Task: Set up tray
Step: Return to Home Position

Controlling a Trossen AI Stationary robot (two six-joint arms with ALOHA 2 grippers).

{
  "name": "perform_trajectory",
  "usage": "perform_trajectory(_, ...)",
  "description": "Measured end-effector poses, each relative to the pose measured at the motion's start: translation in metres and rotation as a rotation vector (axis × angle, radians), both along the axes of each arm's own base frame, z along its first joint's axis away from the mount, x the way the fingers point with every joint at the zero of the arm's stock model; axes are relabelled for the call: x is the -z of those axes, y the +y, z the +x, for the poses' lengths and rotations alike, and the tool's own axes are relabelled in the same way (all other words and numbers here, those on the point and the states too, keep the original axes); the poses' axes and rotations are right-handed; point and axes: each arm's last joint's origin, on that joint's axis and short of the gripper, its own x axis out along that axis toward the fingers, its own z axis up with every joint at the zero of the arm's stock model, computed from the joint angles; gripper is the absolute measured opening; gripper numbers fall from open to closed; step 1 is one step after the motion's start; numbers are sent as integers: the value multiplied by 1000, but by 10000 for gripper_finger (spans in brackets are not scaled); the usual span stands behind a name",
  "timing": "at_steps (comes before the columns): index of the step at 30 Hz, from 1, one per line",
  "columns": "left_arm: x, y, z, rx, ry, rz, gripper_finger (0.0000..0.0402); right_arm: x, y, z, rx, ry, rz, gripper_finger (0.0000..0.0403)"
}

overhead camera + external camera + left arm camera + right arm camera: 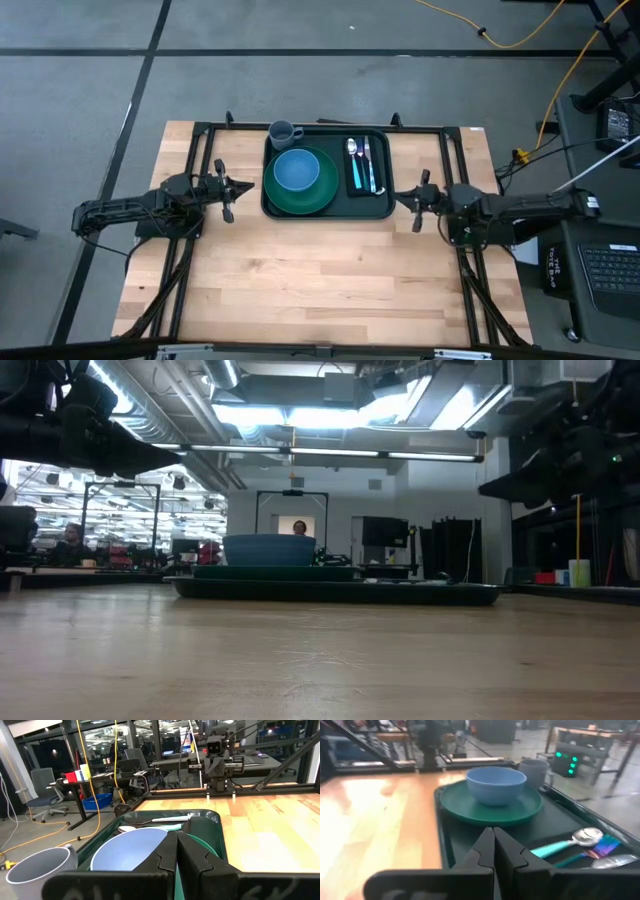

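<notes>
Tray (342, 172) sits centred at the bench's (300, 280) far edge, long axis running arm to arm, so I judge either arm reaches it. Left gripper (228, 188) and right gripper (418, 200) sit off its short ends, jaws together, empty: reads as home. Plate (300, 198) with bowl (296, 170) takes the left half, napkin (358, 190) with cutlery (362, 160) the right, mug (283, 132) the far-left corner.

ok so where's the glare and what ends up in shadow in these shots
low view: ceiling lights burn white, so the tray shows as a dark band; right wrist view: glare washes the table and the spoon glints; left wrist view: a bright patch on the table beside the tray; high view: even light, no glare.
</notes>
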Motion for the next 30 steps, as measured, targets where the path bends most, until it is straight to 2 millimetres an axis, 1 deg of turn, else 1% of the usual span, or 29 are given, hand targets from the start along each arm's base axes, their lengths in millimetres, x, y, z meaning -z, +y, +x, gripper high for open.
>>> perform_trajectory(7, 0, 0, 0, 0, 0, 0, 4, -8, 0, -4, -47, -58, -92, 3)
perform_trajectory(12, 0, 0, 0, 0, 0, 0, 4, -12, 3, -6, -151, -93, -125, 3)
perform_trajectory(14, 0, 0, 0, 0, 0, 0, 4, -12, 3, -6, -160, -95, -133, 6)
perform_trajectory(21, 0, 0, 0, 0, 1, 1, 4, -10, 3, -6, -155, -85, -60, 22)
perform_trajectory(26, 0, 0, 0, 0, 0, 1, 4, -6, 3, -7, -150, -57, -2, 25)
perform_trajectory(30, 0, 0, 0, 0, 0, 1, 4, -6, 3, -7, -149, -57, 6, 25)
